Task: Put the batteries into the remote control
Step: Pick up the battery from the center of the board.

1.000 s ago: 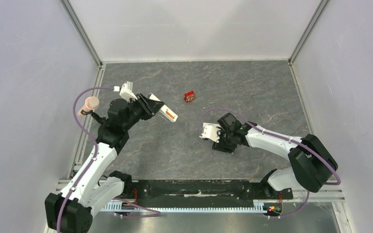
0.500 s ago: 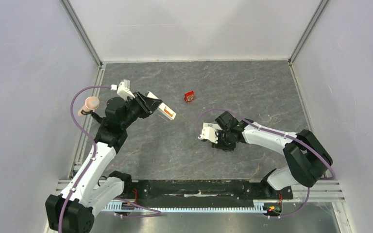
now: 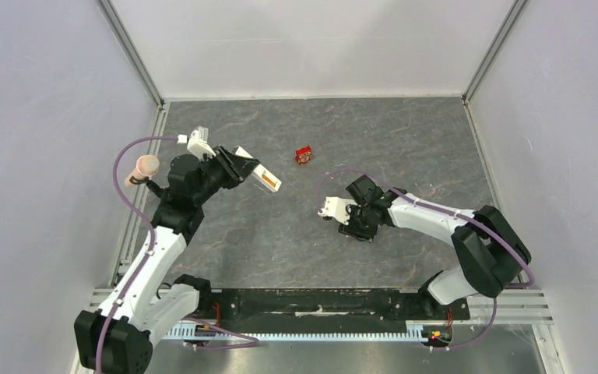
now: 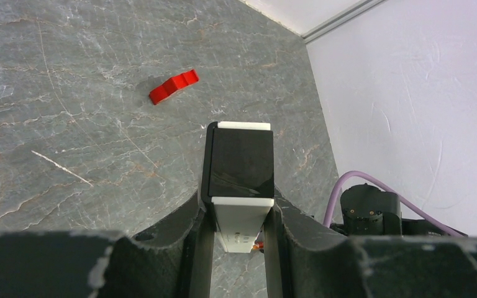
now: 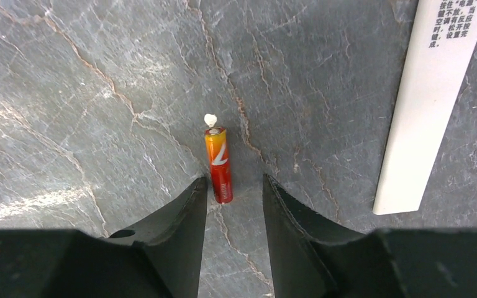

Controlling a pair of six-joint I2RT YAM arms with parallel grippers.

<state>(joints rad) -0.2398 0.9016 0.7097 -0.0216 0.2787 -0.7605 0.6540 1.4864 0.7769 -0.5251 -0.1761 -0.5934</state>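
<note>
1. Over the last second I had nudged my right gripper [image 5: 233, 182] slightly farther up the table [image 5: 99, 93].
2. Its half-open jaws straddled the near end of the battery [image 5: 218, 162], unclamped; the battery lay flat, long axis pointing straight away from the fingers.
3. My left gripper [image 4: 240, 208] clamped the remote control [image 4: 242, 166] aloft, well apart.

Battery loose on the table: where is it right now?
Right wrist view: the battery lies flat on the table's right half, its near end between the right gripper's open fingertips, the white cover strip to its right.
</note>
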